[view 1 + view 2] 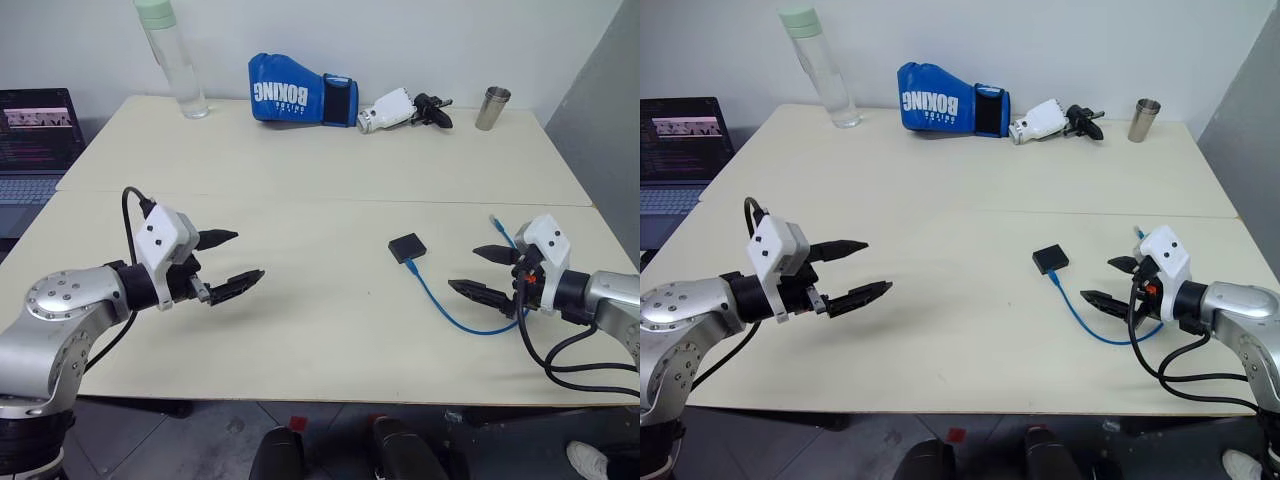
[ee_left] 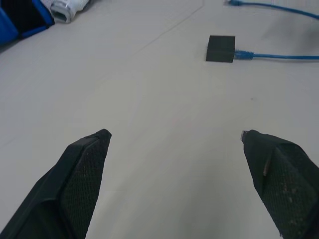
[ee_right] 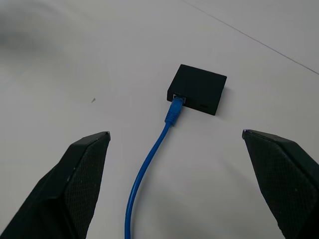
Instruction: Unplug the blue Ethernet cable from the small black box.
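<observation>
The small black box [image 1: 407,247] lies flat on the cream table, right of centre. The blue Ethernet cable [image 1: 440,302] is plugged into its near edge, with the plug [image 3: 174,108] seated in the port. From there the cord loops toward my right gripper [image 1: 484,272] and its free end [image 1: 494,219] lies beyond that gripper. My right gripper hovers open a short way right of the box, nothing between its fingers. My left gripper [image 1: 232,260] hangs open over the table's left part, far from the box [image 2: 221,48].
Along the far edge stand a clear bottle [image 1: 178,62], a blue boxing glove [image 1: 300,97], a spare white-and-black gripper [image 1: 405,108] and a metal cup [image 1: 492,107]. A laptop [image 1: 35,135] sits off the table's left side. A seam [image 1: 330,198] crosses the tabletop.
</observation>
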Controlling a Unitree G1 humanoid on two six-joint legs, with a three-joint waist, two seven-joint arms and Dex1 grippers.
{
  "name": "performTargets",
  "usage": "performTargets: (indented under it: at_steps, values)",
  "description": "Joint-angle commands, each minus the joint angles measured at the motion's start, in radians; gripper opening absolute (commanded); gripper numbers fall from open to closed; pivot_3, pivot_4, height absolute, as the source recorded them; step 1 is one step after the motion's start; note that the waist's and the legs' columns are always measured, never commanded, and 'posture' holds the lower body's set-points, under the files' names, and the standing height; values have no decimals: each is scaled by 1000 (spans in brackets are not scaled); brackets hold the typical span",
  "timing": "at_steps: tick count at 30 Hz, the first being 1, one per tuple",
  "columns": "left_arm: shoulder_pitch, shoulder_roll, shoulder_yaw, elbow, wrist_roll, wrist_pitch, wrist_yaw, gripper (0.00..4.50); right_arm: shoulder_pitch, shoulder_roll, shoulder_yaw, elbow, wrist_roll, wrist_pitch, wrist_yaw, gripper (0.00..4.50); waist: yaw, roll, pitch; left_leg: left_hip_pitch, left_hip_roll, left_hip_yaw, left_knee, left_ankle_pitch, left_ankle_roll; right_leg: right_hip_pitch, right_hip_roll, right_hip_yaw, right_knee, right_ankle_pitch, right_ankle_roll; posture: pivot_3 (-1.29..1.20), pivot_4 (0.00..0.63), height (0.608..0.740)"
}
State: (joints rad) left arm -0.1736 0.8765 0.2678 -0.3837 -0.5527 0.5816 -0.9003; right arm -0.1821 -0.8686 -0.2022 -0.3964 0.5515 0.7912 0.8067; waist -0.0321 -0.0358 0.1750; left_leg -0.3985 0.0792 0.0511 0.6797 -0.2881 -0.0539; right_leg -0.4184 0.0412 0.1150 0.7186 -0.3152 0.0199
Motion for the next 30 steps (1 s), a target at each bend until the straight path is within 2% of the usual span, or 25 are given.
performTargets:
  at_steps: [1, 7, 11, 21, 28, 30]
  values:
    - [-20, -3, -32, -53, -44, -1, -41, 4483, 12, -3, -32, -44, 10, -13, -7, 4500, -1, 0, 0, 0, 0, 0, 0, 0, 0, 0, 0, 0, 0, 0, 0, 0, 150, 740]
    - [-40, 3, -138, -90, -41, -7, -96, 4483, 2, 121, 36, -68, -38, 4, -164, 4500, -1, 0, -1, 0, 0, -2, 0, 0, 0, 1, 0, 0, 0, 0, 0, 0, 150, 740]
    - [-83, -39, -213, -83, -24, -23, -93, 4483, -14, 208, 103, -52, -65, 8, -231, 4500, 0, 0, -1, 0, 0, -2, 0, 0, 0, 1, 0, 0, 0, 0, 0, 0, 150, 740]
    - [-126, -72, -315, -30, 58, -88, -125, 4483, -75, 426, 217, 173, -243, -151, -399, 4500, -1, -1, -1, 0, 0, -3, 1, 0, 0, 2, 1, 0, 0, 0, 0, 0, 150, 740]
    - [-126, -81, -340, -7, 98, -124, -140, 4483, -102, 511, 241, 271, -299, -200, -439, 4500, -1, 0, -1, 1, 0, -2, 1, 0, 0, 2, 1, 0, 0, 0, 0, 0, 150, 740]
    - [-123, -83, -339, -5, 103, -130, -142, 4500, -103, 521, 250, 275, -310, -187, -445, 4138, -1, 0, -1, 1, 0, -2, 1, 0, 0, 2, 1, 0, 0, 0, 0, 0, 150, 740]
